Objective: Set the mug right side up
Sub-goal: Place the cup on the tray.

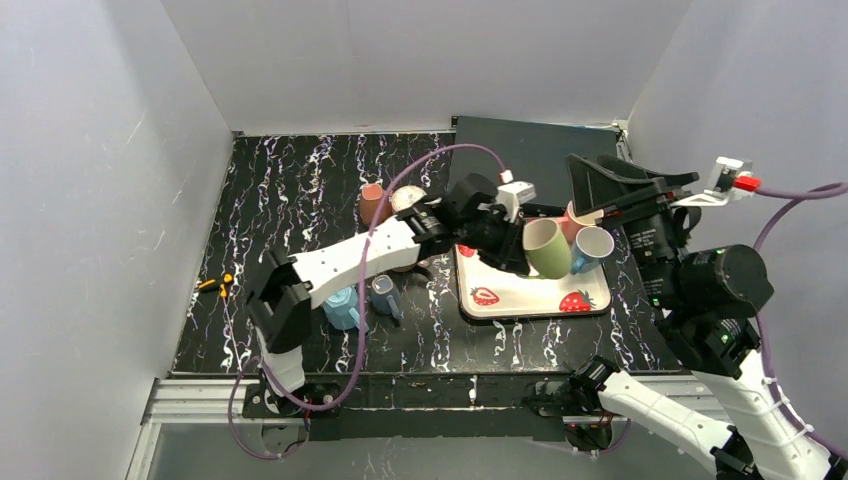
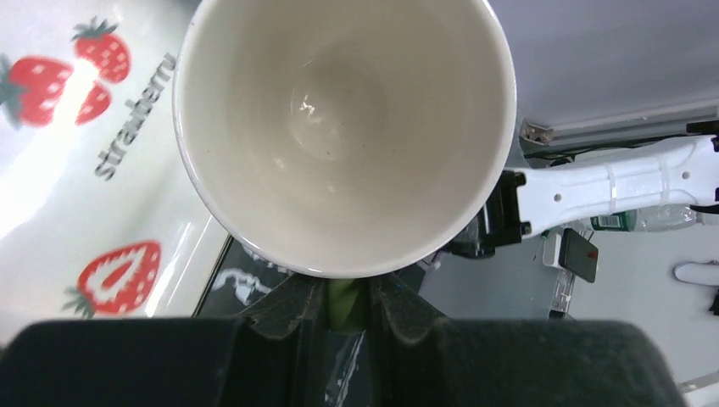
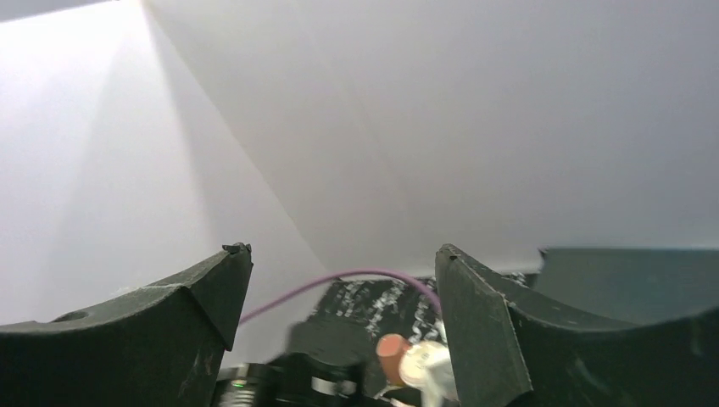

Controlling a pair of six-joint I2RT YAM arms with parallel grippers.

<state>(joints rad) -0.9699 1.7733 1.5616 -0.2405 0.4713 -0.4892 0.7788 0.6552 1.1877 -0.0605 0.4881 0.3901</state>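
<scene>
Closest to my left wrist camera: left gripper [image 2: 346,297], fingers [image 2: 288,309] drawn in tight on a green strip of the mug just under its rim. Whether that strip is handle or wall I cannot tell.

- Green mug [image 2: 339,127]: cream inside, mouth turned straight at my wrist camera. From above it hangs tilted in my left grip over the tray, just beside the two mugs at the back right.
- Strawberry tray [image 2: 51,170]: white, printed with red berries and the word "strawberry".
- Light-blue mug [image 1: 593,245] and pink mug [image 1: 572,222]: on the tray, touching each other.
- Right gripper [image 3: 343,263]: jaws spread wide, nothing between them, raised and facing the white wall.
- Brown cup [image 1: 372,203]: on the marbled black table behind my left arm.
- Two blue mugs [image 1: 341,308]: beside my left arm, off the tray.
</scene>
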